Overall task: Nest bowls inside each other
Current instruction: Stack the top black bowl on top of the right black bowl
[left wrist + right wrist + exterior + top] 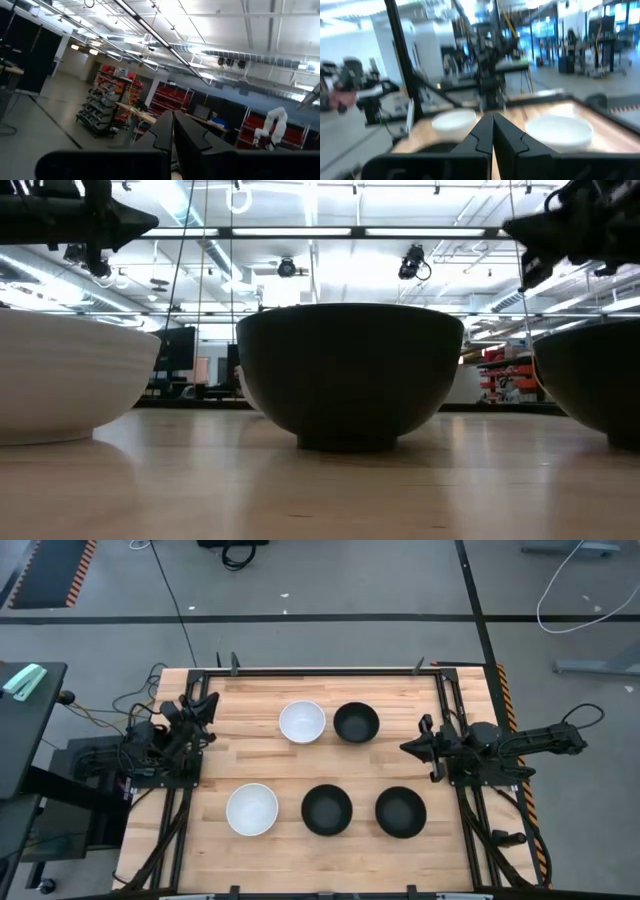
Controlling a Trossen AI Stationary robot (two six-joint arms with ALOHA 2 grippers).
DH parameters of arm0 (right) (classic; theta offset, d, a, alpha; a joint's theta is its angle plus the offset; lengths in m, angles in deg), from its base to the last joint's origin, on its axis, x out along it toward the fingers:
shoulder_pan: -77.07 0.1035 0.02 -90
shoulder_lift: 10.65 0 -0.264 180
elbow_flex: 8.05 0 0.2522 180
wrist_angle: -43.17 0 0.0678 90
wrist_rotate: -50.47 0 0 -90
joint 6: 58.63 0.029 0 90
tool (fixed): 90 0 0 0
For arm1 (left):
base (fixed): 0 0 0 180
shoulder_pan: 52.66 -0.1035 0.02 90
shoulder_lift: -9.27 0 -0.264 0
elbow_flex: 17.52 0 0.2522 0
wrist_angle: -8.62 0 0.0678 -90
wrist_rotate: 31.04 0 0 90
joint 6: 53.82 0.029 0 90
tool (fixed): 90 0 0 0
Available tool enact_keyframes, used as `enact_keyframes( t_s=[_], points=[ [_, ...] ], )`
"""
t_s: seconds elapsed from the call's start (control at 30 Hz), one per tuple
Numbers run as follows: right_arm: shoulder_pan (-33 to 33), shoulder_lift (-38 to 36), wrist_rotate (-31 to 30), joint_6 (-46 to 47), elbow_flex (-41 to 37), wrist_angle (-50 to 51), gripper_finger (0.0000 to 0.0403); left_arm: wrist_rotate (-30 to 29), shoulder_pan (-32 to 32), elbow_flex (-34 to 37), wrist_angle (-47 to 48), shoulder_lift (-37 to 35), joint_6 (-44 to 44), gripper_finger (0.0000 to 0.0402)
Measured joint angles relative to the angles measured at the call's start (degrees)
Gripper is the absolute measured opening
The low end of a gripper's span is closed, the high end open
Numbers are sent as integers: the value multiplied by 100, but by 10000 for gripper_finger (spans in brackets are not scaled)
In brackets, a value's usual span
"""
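Note:
Five bowls stand upright on their bases on the wooden table, apart from each other. A white bowl and a black bowl stand in the far row. A white bowl, a black bowl and a black bowl stand in the near row. My left gripper is shut and empty at the table's left edge, its fingers pointing up at the room. My right gripper is shut and empty at the right edge, facing the two white bowls.
A black metal frame runs along the table's edges, with cables at both arm bases. The low view shows the near black bowl large in front, a white bowl on one side and a black bowl on the other.

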Motion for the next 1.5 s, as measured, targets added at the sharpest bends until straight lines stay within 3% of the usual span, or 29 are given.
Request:
enact_keyframes(
  t_s=[0.3,0.5,0.63,0.83,1.13,1.27,1.5],
  points=[
    [0,-2,0,1073,29,-1195,14,1,-231,0,-13,0,-2032,13],
    [2,-1,-400,907,334,-1250,14,1,-232,0,-152,-2,-2999,20],
    [1,-2,-1050,896,694,-1266,14,1,-232,0,-146,-2,-3015,25],
    [0,0,-1156,892,1298,-1254,14,63,-232,0,-118,-2,-2986,15],
    [2,204,-1396,454,2109,-1211,14,1500,-228,2,211,-2,-3057,21],
    [2,546,-2001,546,2418,-1220,14,1825,-228,2,229,-2,-3081,32],
    [2,1538,-2712,978,3020,-897,14,1851,-230,2,228,-2,-2852,33]
  ],
)
